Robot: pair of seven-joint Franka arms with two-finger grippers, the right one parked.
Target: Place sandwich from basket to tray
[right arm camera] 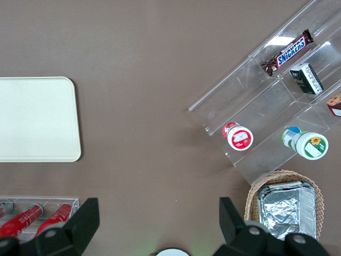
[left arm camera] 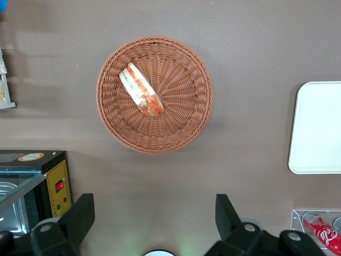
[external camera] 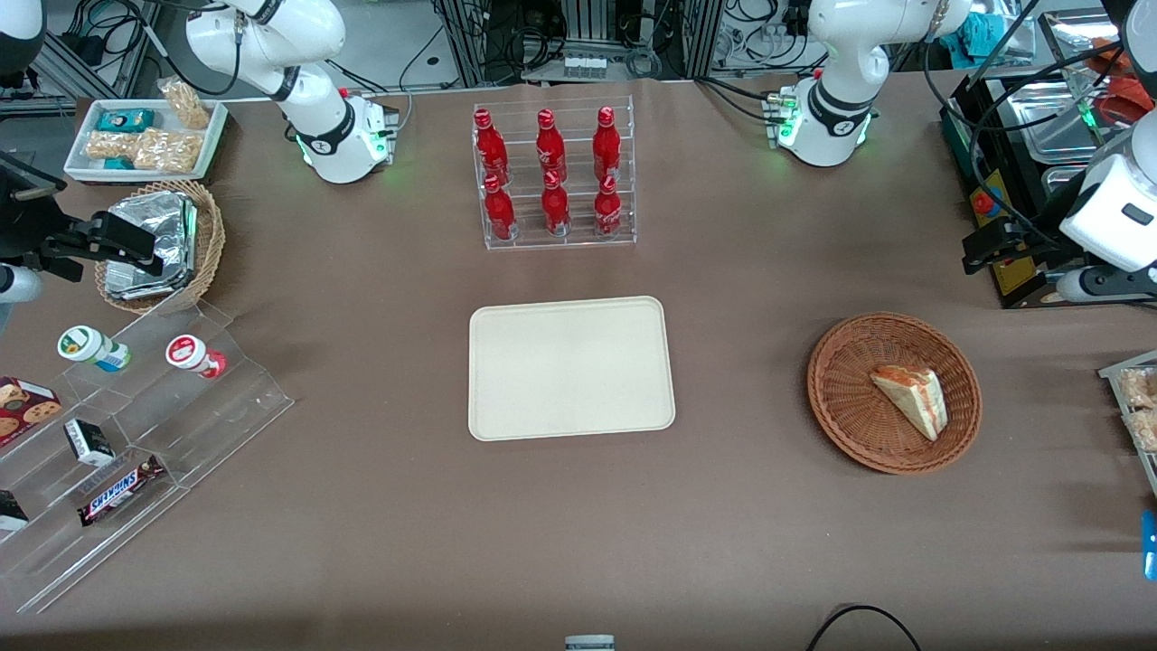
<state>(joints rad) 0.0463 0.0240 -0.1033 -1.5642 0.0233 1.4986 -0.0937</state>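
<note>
Sandwich [external camera: 913, 398], a small triangular wedge of pale bread with red, orange and green filling along its cut edge, lies inside the wide, shallow round basket of reddish-brown woven wicker [external camera: 845, 407], at the right of the front frame. It sits somewhat off the basket's middle, toward the working arm's end of the worktop, resting on the weave with one long cut face turned up. Nothing touches it.

Flat cream-beige rectangular tray with rounded corners and a low rim [external camera: 569, 366] sits at the centre of the front frame, bare, well apart from the basket, with open brown worktop [external camera: 741, 506] between them. Clear rack of red bottles [external camera: 553, 176] stands above the tray in the front frame, farther from the camera.

Working arm's tool [left arm camera: 152, 226] hangs high over the worktop, beside the basket and not over it; in the wrist view its two dark fingers [left arm camera: 80, 216] stand wide apart with nothing between them. In the front view the tool sits at the right edge of the frame, above the basket.

Progress, as judged: nothing done yet. Sandwich not grasped, not lifted, tray untouched. All steps remain: bring the tool over the basket, descend, close on the wedge, lift clear of the rim, carry across to the tray, set down, release.

Note: soft bread and loose filling look likely to squash or shed under a hard pinch; the spread fingers would probably do best across the wedge's narrow thickness.
</note>
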